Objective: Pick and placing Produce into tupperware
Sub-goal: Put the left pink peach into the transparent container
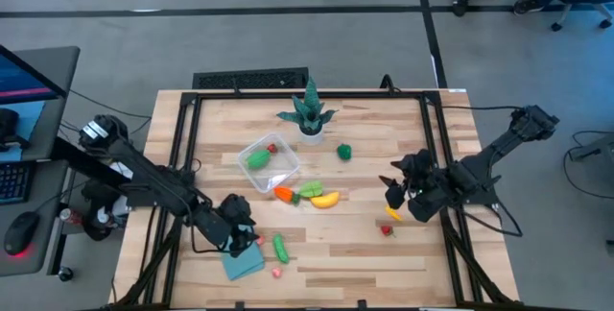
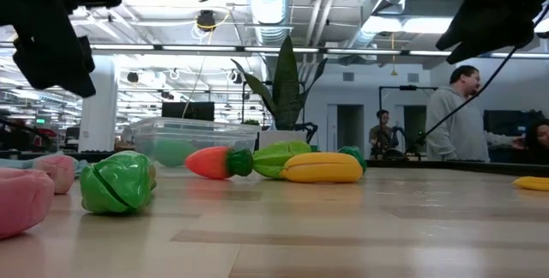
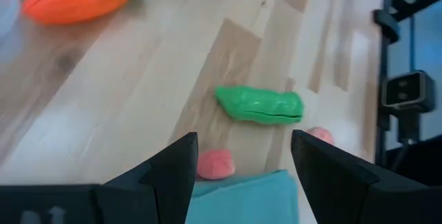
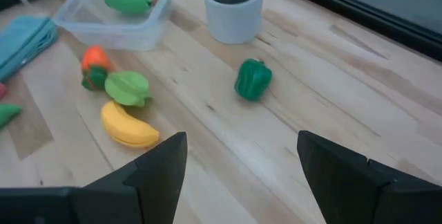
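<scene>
Green, glossy plastic: the pea pod (image 3: 260,105) is probably hollow, light, stiff and rather slippery; a hold across its narrow middle looks safest, since the tapered ends could squirt out. It lies flat on the table (image 1: 384,253), near the front edge, just ahead of the left gripper (image 3: 242,165), whose fingers stand wide apart over the blue cloth (image 3: 252,196) with nothing between them. Two pink pieces (image 3: 215,164) sit beside the cloth. The carrot (image 1: 283,194), leaf (image 1: 311,190) and banana (image 1: 326,199) lie just outside the tupperware (image 1: 270,161), which already holds a green piece. The right gripper (image 1: 403,188) hangs open and empty, beyond the pepper (image 1: 343,152).
</scene>
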Tool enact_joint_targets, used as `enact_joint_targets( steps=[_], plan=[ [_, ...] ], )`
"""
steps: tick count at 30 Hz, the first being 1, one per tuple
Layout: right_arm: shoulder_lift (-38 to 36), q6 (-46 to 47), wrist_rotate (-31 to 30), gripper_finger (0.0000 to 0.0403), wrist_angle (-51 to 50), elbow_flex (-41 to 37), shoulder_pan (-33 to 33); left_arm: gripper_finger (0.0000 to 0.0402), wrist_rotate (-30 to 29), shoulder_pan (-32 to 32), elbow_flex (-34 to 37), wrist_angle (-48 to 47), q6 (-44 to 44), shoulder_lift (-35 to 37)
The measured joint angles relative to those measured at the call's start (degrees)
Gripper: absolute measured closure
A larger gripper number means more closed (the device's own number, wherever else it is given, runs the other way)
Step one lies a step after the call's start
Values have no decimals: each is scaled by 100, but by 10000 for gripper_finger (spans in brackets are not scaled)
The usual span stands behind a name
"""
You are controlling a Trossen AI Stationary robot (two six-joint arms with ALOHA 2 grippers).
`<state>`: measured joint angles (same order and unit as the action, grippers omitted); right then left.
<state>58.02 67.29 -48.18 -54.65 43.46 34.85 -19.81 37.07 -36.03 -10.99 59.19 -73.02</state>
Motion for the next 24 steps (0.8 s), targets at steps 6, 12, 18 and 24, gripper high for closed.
enact_joint_targets(
  steps=[6,12,18,24],
  plan=[
    [-31,17,7,133,38,0,-11,178,-4,-62,0,-115,62,-23],
    [-34,23,9,133,142,0,-11,178,210,-80,0,-119,154,-19],
    [-33,24,11,133,228,0,-11,178,-65,-100,0,-113,-386,-19],
    [-31,22,15,133,294,2,-11,178,-346,-264,0,-99,-742,-19]
  ],
)
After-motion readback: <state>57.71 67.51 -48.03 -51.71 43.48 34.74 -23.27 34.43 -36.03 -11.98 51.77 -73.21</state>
